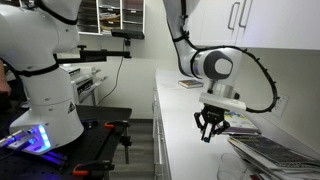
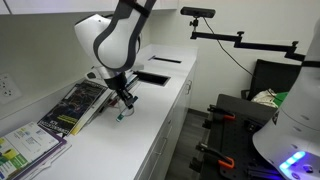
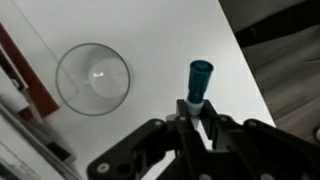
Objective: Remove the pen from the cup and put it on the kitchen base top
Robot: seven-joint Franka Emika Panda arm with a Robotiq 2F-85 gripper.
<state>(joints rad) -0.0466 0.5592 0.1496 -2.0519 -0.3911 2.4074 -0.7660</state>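
Long white tabletop (image 1: 178, 130) ran under white upper cabinets (image 1: 270, 25), stacked magazines (image 2: 75, 108) lay beside the arm, jaws were clamped on the pen (image 3: 199, 82), the wrist view showed the empty cup (image 3: 92, 78), near the pen but apart.

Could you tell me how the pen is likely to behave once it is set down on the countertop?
The pen looks slim and round, so it may well roll on the smooth countertop. It stands straight out of the gripper, so it is probably stiff. Being so thin, it is likely light.
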